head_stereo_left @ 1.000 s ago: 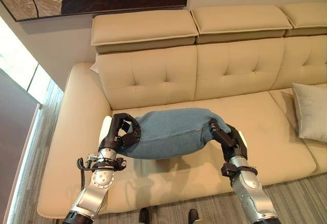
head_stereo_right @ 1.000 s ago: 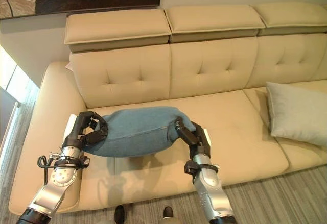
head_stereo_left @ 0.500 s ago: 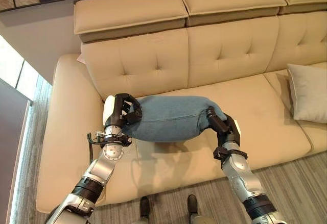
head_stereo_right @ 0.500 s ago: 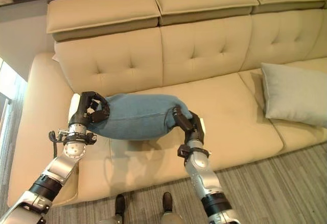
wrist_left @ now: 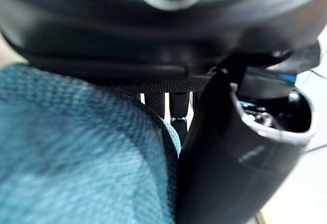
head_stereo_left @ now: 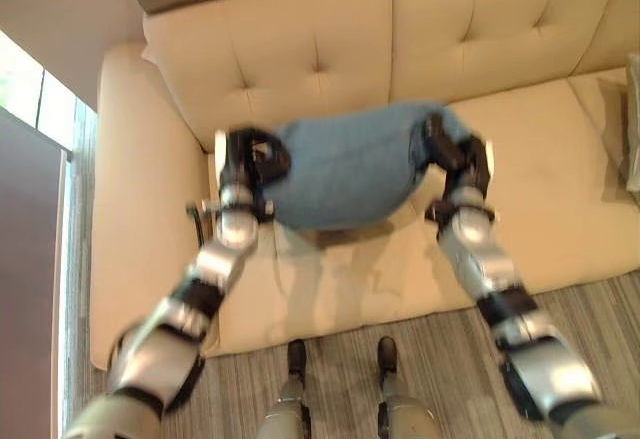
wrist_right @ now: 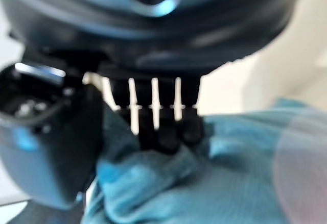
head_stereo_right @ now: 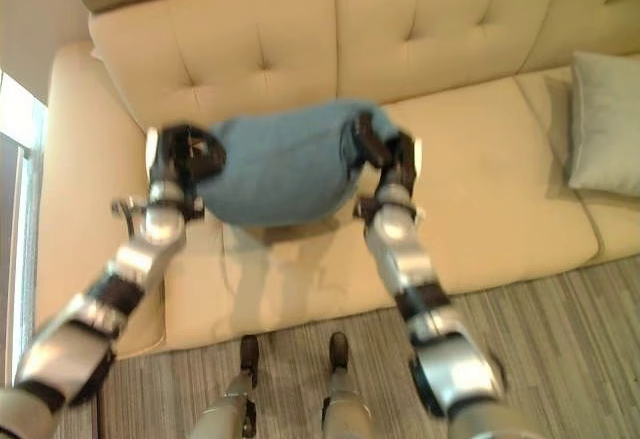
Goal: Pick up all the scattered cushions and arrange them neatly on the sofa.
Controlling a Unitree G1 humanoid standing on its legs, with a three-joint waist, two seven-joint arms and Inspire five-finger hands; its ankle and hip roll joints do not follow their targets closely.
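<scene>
A blue cushion (head_stereo_left: 350, 164) hangs just above the left seat of the beige sofa (head_stereo_left: 330, 39), held between both hands. My left hand (head_stereo_left: 250, 159) is curled round its left end; the blue cushion (wrist_left: 66, 147) fills the space against that hand's thumb (wrist_left: 219, 147). My right hand (head_stereo_left: 452, 154) pinches the other end, its fingers (wrist_right: 163, 127) pressed into the bunched blue cushion (wrist_right: 204, 178). A pale grey cushion (head_stereo_right: 603, 119) lies on the seat to the right.
The sofa's left armrest (head_stereo_left: 140, 189) lies beside my left arm. The tufted backrest (head_stereo_right: 280, 49) rises right behind the blue cushion. Grey striped floor (head_stereo_right: 560, 339) runs along the sofa's front edge. A bright window (head_stereo_left: 30, 89) is at far left.
The camera has tilted down and moved closer to the sofa. Both hands have carried the blue cushion further back towards the backrest, still gripping its ends.
</scene>
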